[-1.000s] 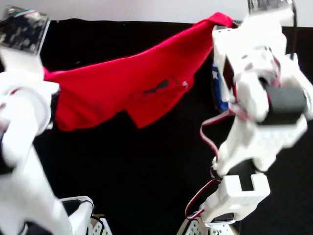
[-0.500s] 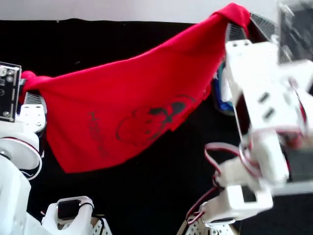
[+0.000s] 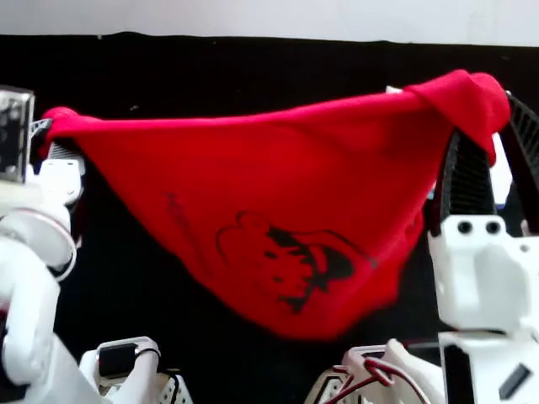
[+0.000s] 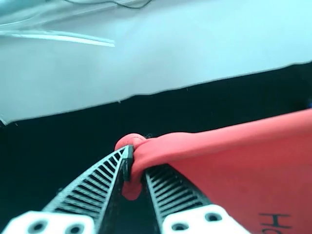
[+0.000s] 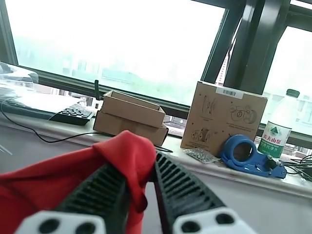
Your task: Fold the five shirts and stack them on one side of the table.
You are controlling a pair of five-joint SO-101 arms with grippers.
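Shirt: Your red shirt [image 3: 278,210] is up off the counter [image 3: 253,76]. It is strung between the two arms and sags in a deep belly at its middle. The lowest fold hangs near the arm bases at the near edge of the high view.
Print: A black graphic [image 3: 286,265] faces the high camera, low on the hanging cloth.
Left end effector: Your left end effector [image 4: 130,158] is clamped on one bunched corner of the shirt. In the left wrist view its ribbed black fingers [image 4: 97,183] meet at the tips with red cloth pinched between them, and a small knob of cloth pokes out past them. In the high view it sits at the left side of the counter [image 3: 52,143].
Right end effector: Your right end effector [image 5: 146,161] is closed on the opposite corner. The cloth is gathered between the two fingers and drapes over the tip of one of them. In the high view it stands at the right [image 3: 493,126], fingers pointing up, and its corner of the shirt sits a little higher in that view than the left one.
Counter: It is black, and its far edge meets a pale surface [image 4: 146,48].
Behind the right end effector: A windowsill carries stacked cardboard boxes [image 5: 131,112], a printed carton [image 5: 222,119], a blue tape dispenser [image 5: 248,156], a bottle [image 5: 278,131] and a keyboard [image 5: 73,114].
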